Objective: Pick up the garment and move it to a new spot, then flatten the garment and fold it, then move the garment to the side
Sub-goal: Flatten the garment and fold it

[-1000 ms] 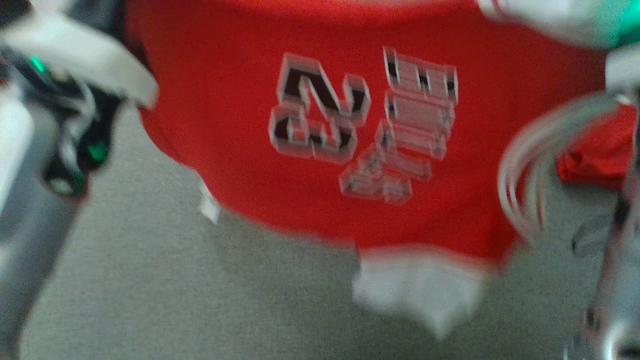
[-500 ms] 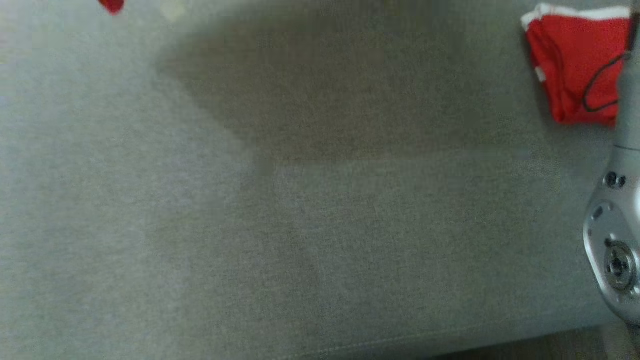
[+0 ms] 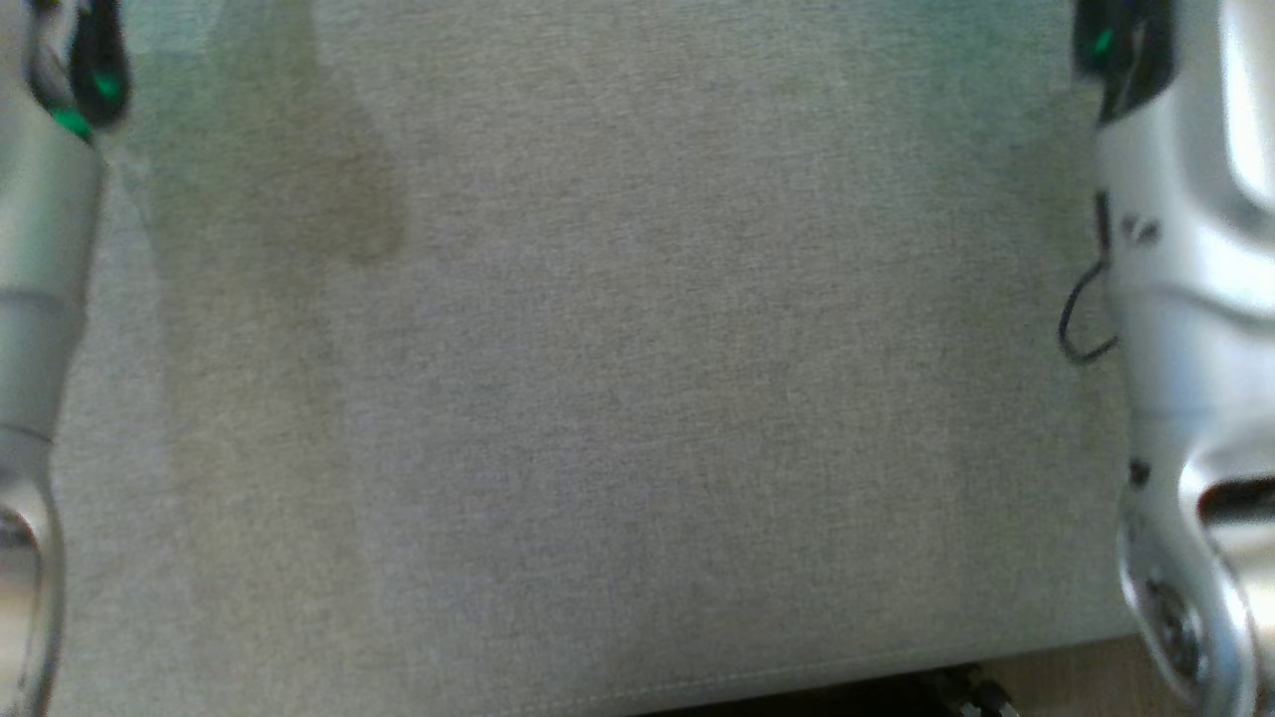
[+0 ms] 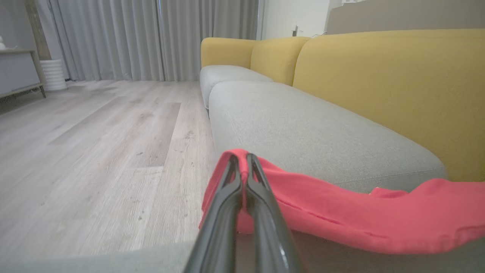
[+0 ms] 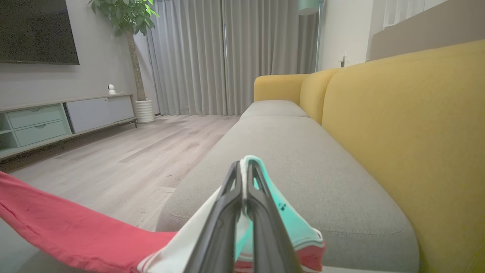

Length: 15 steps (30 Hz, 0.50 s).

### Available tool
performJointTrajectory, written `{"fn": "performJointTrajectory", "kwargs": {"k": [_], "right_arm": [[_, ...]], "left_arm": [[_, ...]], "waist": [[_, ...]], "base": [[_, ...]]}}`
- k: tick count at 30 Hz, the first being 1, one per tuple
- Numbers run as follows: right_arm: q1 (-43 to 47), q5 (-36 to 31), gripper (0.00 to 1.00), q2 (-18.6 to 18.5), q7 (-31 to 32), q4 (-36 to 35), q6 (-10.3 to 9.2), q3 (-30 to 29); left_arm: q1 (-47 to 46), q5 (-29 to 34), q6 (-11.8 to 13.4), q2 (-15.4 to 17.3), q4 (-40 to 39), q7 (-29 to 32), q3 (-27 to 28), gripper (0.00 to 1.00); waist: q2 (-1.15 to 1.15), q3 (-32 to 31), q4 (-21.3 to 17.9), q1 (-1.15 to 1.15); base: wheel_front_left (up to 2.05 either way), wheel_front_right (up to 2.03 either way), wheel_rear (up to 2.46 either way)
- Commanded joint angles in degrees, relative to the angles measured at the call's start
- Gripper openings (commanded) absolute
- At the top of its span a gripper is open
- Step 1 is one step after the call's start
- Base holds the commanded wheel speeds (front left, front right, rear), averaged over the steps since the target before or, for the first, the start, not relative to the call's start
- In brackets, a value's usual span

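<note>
A second ago the red fabric garment with white and teal trim hung right across the head view, its number print facing the camera. Now that view shows the bare weave of the long grey fabric seat cushion, framed by the pale left forearm and pale right forearm. Much of that is the arms moving. The wrist views place the garment over the cushion's near end, stretched as a red band between the two grippers. The left gripper has its dark fingers pressed together on a red edge; the right gripper pinches the white and teal trim the same way. I judge the pick-up done and the carry under way, though how high the cloth hangs over the cushion is hard to tell from these angles.

The cushion is bare from its front seam back towards the yellow upholstered backrest, and runs on well beyond the grippers. The pale wood floor begins just past the cushion's front edge, so a hem laid too far forward would likely slide off. The backrest limits the spread on the cushion's far side.
</note>
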Motion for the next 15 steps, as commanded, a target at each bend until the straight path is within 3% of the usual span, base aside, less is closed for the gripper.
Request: {"fn": "performJointTrajectory", "kwargs": {"k": [1,7,15], "right_arm": [[1.33,0.70,0.00,1.13,-0.83,-3.74,0.43,0.73],[14.99,1.49,0.00,1.13,-1.42,-12.46,0.43,0.17],[39.27,3.14,0.00,1.13,2.13,-28.18,0.43,-4.24]], "left_arm": [[-0.61,-0.75,-0.23,2.53,-1.59,-0.96,2.54,0.00],[9.15,-3.92,-1.22,1.75,-4.45,-2.50,4.20,0.00],[29.78,-8.37,0.30,-0.29,-14.40,-3.13,6.84,0.00]], "waist": [[0.00,-0.45,0.62,-0.02],[0.00,-4.54,2.34,-0.02],[0.00,-14.75,4.77,-0.02]], "base": [[0.00,0.00,0.00],[0.00,0.00,0.00],[0.00,0.00,0.00]]}}
